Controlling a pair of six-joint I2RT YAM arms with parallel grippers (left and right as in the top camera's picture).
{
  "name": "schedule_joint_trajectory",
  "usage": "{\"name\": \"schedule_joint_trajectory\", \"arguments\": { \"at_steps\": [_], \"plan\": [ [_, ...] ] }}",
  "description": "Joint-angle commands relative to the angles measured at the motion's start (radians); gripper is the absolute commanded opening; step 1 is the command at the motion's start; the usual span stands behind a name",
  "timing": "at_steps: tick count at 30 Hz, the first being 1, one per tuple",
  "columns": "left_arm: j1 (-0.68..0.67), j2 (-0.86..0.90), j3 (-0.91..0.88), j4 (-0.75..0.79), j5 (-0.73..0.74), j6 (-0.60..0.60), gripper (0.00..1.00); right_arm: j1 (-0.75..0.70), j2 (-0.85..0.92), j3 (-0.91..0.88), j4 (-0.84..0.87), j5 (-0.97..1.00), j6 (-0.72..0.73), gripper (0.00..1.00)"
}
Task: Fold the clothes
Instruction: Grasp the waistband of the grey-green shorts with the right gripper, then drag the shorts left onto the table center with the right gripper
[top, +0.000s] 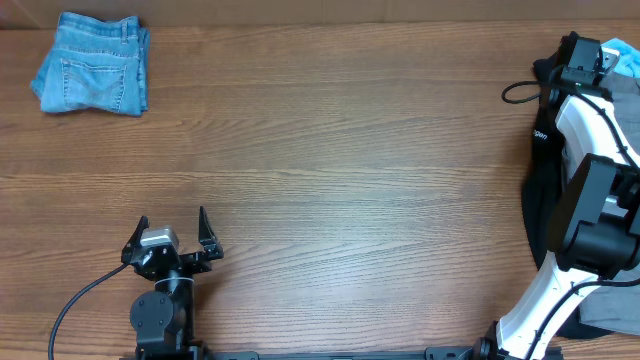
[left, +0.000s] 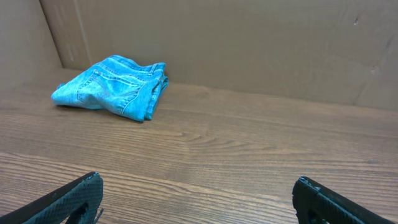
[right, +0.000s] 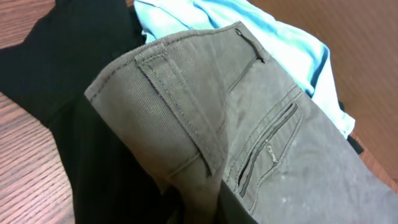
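Note:
The grey shorts (right: 273, 155) fill the right wrist view, with the waistband, a belt loop and a stitched pocket showing. My right gripper (right: 214, 208) is at the table's far right edge (top: 575, 58). Its dark fingers are closed on a fold of the shorts just below the waistband. In the overhead view the arm hides the shorts there. My left gripper (top: 170, 238) is open and empty near the front left of the table, with its fingertips wide apart over bare wood (left: 199, 190).
Folded blue denim jeans (top: 92, 76) lie at the far left corner and also show in the left wrist view (left: 115, 87). A black garment (top: 540, 210) (right: 74, 68) and a light blue cloth (right: 292, 43) lie under and beside the shorts at the right edge. A cardboard wall (left: 249, 43) backs the table.

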Motion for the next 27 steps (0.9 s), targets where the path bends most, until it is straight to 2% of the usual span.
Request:
{"name": "schedule_joint_trajectory", "arguments": {
  "at_steps": [1,3,10,16,20,25,27],
  "plan": [
    [0.011,-0.010,-0.003,0.004,-0.010,0.011,1.00,0.001,-0.053,0.018,0.007,-0.017,0.016,0.09],
    [0.011,-0.010,-0.003,0.004,-0.010,0.011,1.00,0.001,-0.053,0.018,0.006,-0.019,0.016,0.04],
    [0.011,-0.010,-0.003,0.004,-0.010,0.011,1.00,0.021,-0.077,0.018,0.020,-0.014,0.028,0.04],
    [0.011,-0.010,-0.003,0.004,-0.010,0.011,1.00,0.083,-0.193,0.018,0.054,-0.005,0.033,0.04],
    [0.011,-0.010,-0.003,0.004,-0.010,0.011,1.00,0.160,-0.274,0.018,0.066,-0.004,0.014,0.04],
    [0.011,-0.010,-0.003,0.004,-0.010,0.011,1.00,0.313,-0.323,0.018,0.057,-0.009,0.008,0.04],
    [0.011,-0.010,-0.003,0.004,-0.010,0.011,1.00,0.419,-0.320,0.018,0.031,-0.064,0.040,0.04]
  ]
}}
